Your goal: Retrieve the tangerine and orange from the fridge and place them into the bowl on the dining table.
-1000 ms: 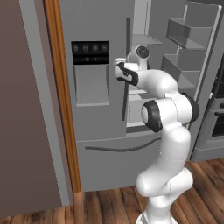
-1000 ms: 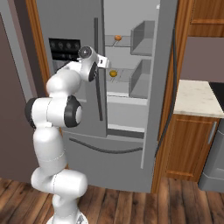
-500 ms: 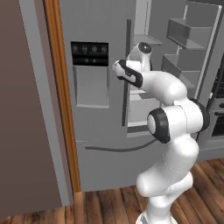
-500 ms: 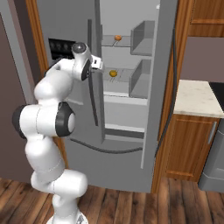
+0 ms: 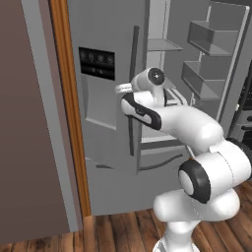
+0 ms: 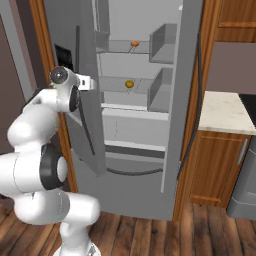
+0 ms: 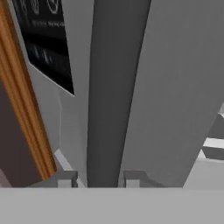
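We see our hand clamped on the long dark handle of the fridge; in the hand view one fingertip sits on each side of that bar. The handle belongs to the door with the black control panel and the recessed dispenser. In the right base view that door stands partly open and the other door, with its grey bins, is swung fully out. Inside, one orange fruit lies on the upper shelf and a second orange fruit on the shelf below; we cannot tell tangerine from orange. A cream counter stands just beside the fridge.
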